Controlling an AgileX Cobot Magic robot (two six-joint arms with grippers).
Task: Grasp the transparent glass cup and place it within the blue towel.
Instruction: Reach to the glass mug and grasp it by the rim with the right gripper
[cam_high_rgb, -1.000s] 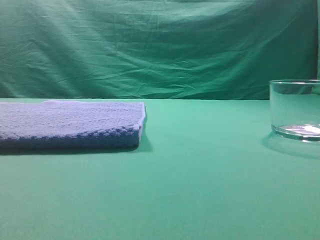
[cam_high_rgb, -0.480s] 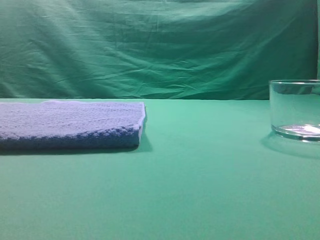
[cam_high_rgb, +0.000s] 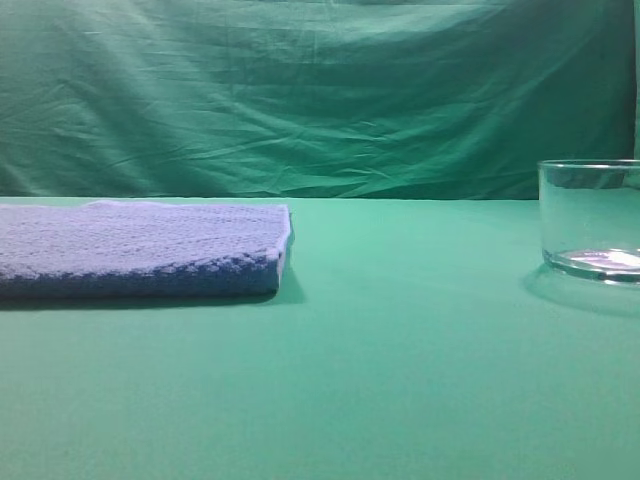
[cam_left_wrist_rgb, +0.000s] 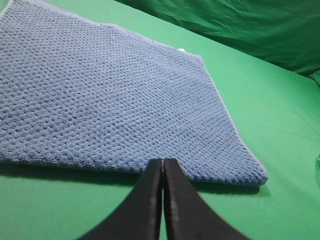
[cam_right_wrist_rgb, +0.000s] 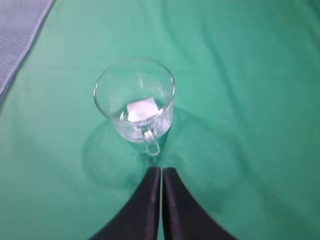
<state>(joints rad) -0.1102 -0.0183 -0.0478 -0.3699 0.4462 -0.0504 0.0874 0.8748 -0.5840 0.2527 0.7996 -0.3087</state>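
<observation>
The transparent glass cup (cam_high_rgb: 592, 220) stands upright on the green cloth at the right edge of the exterior view. In the right wrist view the cup (cam_right_wrist_rgb: 135, 100) has its small handle (cam_right_wrist_rgb: 151, 145) pointing at my right gripper (cam_right_wrist_rgb: 161, 171), which is shut and empty just short of it. The blue towel (cam_high_rgb: 140, 248) lies flat at the left. In the left wrist view the towel (cam_left_wrist_rgb: 110, 95) fills the upper left. My left gripper (cam_left_wrist_rgb: 163, 163) is shut and empty at the towel's near edge. Neither gripper shows in the exterior view.
A green cloth covers the table (cam_high_rgb: 400, 360) and hangs as a creased backdrop (cam_high_rgb: 320, 90) behind it. A corner of the towel (cam_right_wrist_rgb: 20, 30) shows at the upper left of the right wrist view. A white square shows through the cup's base (cam_right_wrist_rgb: 141, 108).
</observation>
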